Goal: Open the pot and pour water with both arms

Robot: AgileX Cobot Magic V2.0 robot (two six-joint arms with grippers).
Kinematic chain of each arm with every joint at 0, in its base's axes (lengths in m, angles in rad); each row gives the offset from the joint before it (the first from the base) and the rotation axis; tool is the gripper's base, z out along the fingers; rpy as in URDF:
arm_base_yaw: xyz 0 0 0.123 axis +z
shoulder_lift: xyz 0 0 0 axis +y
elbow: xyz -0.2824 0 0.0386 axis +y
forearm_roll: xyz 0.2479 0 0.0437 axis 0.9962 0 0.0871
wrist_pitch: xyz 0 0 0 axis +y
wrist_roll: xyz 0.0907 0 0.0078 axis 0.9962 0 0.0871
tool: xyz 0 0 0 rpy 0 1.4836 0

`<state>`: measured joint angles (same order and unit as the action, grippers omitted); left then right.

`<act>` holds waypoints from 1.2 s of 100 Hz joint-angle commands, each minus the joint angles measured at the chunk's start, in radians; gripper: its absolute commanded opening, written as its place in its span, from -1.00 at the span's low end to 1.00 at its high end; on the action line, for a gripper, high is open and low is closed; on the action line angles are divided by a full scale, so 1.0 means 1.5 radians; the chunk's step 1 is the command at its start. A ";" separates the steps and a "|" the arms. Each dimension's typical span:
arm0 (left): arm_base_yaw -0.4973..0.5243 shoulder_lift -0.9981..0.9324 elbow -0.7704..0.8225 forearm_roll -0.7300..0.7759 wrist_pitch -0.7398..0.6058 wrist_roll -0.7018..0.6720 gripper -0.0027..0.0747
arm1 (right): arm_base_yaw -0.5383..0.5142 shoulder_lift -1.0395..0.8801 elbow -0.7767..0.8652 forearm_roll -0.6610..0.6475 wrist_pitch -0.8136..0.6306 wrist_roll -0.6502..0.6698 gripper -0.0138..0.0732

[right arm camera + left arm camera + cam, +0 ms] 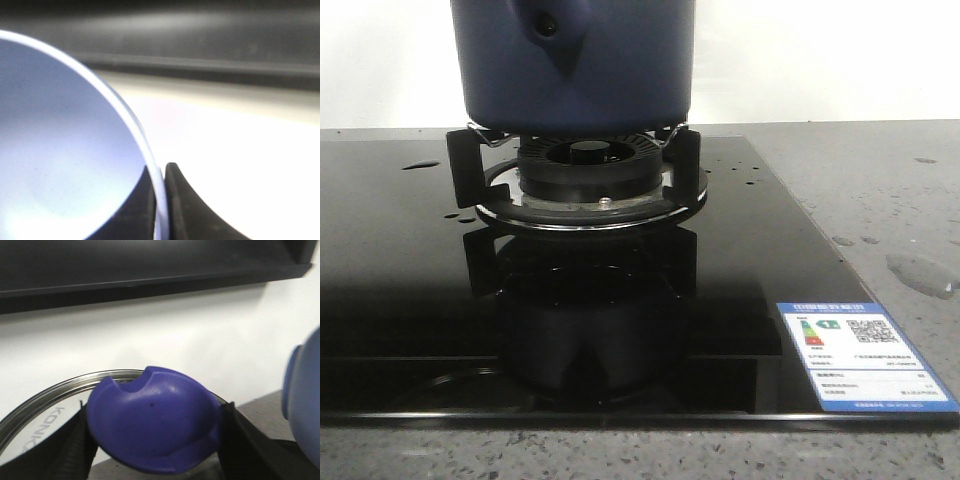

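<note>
The dark navy pot (610, 70) stands on the burner grate, its side stub (550, 25) with the round hole facing me; its top is out of view. My left gripper (155, 440) is shut on the blue knob (155, 410) of a glass lid with a metal rim (45, 395), held in the air. My right gripper (161, 200) is shut on the rim of a light periwinkle bowl (60, 150), which also shows in the left wrist view (305, 405). Water lies as a small puddle (920, 272) on the counter and as drops (420, 164) on the cooktop. Neither gripper shows in the front view.
A gas burner (590, 165) with black pot supports sits on the black glass cooktop (410, 300). A blue-and-white label (860, 355) is stuck at its front right corner. Grey stone counter (880, 180) lies to the right. A dark hood (150, 265) hangs above a white wall.
</note>
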<state>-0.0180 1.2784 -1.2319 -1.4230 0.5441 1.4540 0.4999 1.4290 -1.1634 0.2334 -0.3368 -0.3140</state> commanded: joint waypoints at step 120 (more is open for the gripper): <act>-0.108 0.012 -0.028 -0.140 0.152 0.007 -0.11 | -0.482 0.013 -0.037 0.019 0.874 0.091 -0.79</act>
<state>-0.1716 1.3209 -1.2319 -1.5474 0.7681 1.4618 -0.2185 1.4591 -1.1967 0.2476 0.9994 -0.1747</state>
